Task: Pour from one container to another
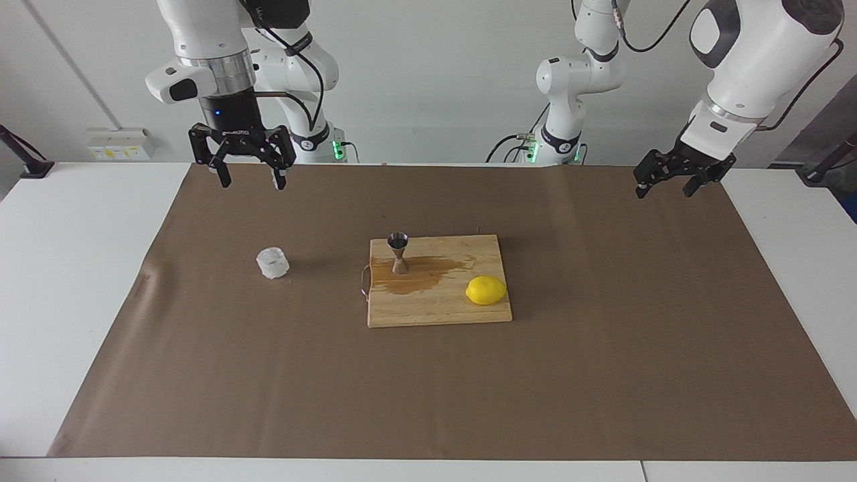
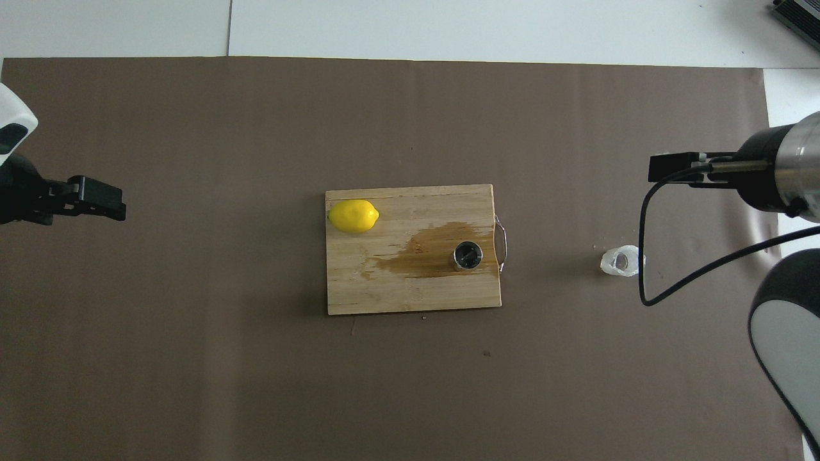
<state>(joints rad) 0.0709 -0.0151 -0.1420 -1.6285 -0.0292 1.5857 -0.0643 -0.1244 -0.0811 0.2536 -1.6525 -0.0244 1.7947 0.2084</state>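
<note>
Even bright diffuse light, soft faint shadows, no glare, sharp focus.

Jigger (image 1: 398, 252) shiny steel; cup (image 1: 272, 262) frosty clear; board (image 1: 442, 311) pale wood, wet-stained; table cover (image 1: 602, 375) matt brown paper.

A wooden cutting board (image 1: 438, 284) lies flat near the middle of a brown paper sheet (image 1: 602, 375) that covers most of the white table (image 1: 73, 268). In the overhead view a yellow lemon (image 2: 353, 216) rests on the board at about ten o'clock from the board's centre, close to the corner farther from the robots and toward the left arm's end. A dark wet stain (image 2: 426, 253) spreads across the wood from the centre toward four o'clock, reaching the board's edge. A thin metal loop handle (image 2: 501, 242) sticks out from that edge at three o'clock, lying on the paper. The lemon and the stain stay apart.
</note>
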